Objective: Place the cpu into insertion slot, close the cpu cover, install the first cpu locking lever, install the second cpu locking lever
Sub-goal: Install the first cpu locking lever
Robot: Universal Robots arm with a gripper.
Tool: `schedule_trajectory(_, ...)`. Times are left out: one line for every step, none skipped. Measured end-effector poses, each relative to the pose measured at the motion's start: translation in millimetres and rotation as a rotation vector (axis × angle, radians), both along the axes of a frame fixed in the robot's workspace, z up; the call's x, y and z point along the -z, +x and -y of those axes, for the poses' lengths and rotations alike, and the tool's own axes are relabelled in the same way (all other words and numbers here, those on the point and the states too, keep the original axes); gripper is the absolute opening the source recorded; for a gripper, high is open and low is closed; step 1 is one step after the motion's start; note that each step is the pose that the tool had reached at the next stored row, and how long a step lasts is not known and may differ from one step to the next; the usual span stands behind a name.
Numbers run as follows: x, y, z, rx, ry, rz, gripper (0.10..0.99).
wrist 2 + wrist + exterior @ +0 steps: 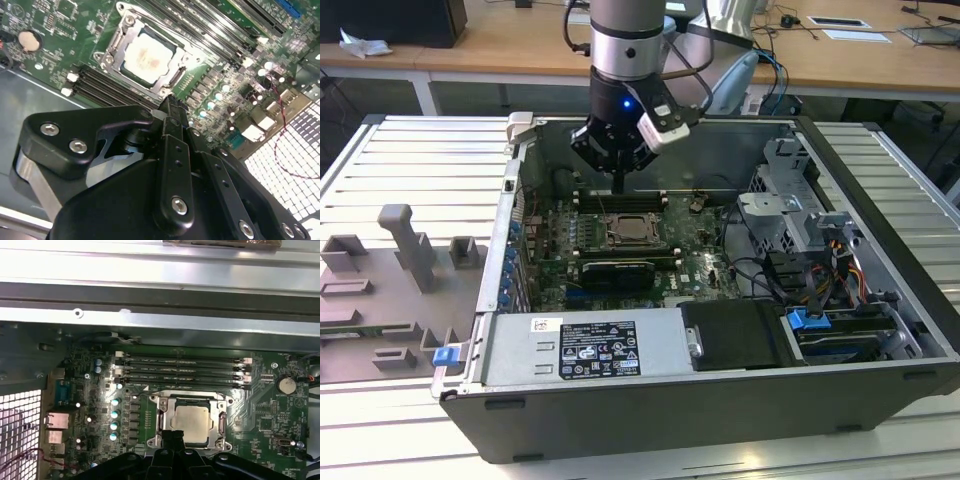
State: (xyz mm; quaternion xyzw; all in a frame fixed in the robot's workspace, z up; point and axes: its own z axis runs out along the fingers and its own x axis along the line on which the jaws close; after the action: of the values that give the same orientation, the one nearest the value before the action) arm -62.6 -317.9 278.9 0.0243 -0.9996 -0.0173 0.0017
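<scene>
The chip has a pale silver-grey top with a faint tan smudge, framed by a silver metal cover. The circuit board is dark green, dotted with small silver parts. The memory slots are black with white end clips. The gripper is matte black with silver screws. The computer case is dark grey with a white label, on a ribbed light grey surface.

Wooden desks behind — slatted metal table (grey)
</scene>
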Motion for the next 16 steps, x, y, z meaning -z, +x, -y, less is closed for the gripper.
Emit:
schedule_trajectory(1.6, -6.8, 0.0, 0.000, 0.000, 0.0088, 0.106)
schedule_trajectory(2.7, -10.4, 0.0, 0.000, 0.000, 0.0145, 0.106)
schedule_trajectory(3.6, -13.2, 0.0, 0.000, 0.000, 0.0191, 0.106)
schedule_trajectory(5.7, -16.4, 0.0, 0.000, 0.000, 0.0259, 0.106)
schedule_trajectory(6.9, -18.0, 0.0, 0.000, 0.000, 0.0270, 0.106)
schedule_trajectory(7.7, -19.3, -0.1, 0.001, 0.000, 0.0271, 0.106)
schedule_trajectory(9.0, -24.5, 0.0, 0.001, 0.000, 0.0283, 0.106)
schedule_trajectory(10.5, -32.1, -0.1, 0.001, 0.000, 0.0315, 0.106)
schedule_trajectory(11.6, -36.9, -0.1, 0.001, 0.000, 0.0326, 0.106)
schedule_trajectory(12.7, -39.8, -0.4, 0.001, -0.001, 0.0329, 0.106)
schedule_trajectory(13.5, -40.8, -0.8, 0.001, -0.001, 0.0328, 0.106)
schedule_trajectory(14.5, -41.2, -2.2, 0.001, -0.001, 0.0327, 0.106)
schedule_trajectory(16.3, -42.3, -8.7, 0.001, -0.001, 0.0328, 0.106)
schedule_trajectory(17.2, -43.0, -15.0, 0.001, -0.001, 0.0329, 0.106)
schedule_trajectory(18.1, -43.6, -18.7, 0.001, -0.001, 0.0330, 0.106)
schedule_trajectory(18.8, -43.8, -21.1, 0.001, -0.001, 0.0327, 0.106)
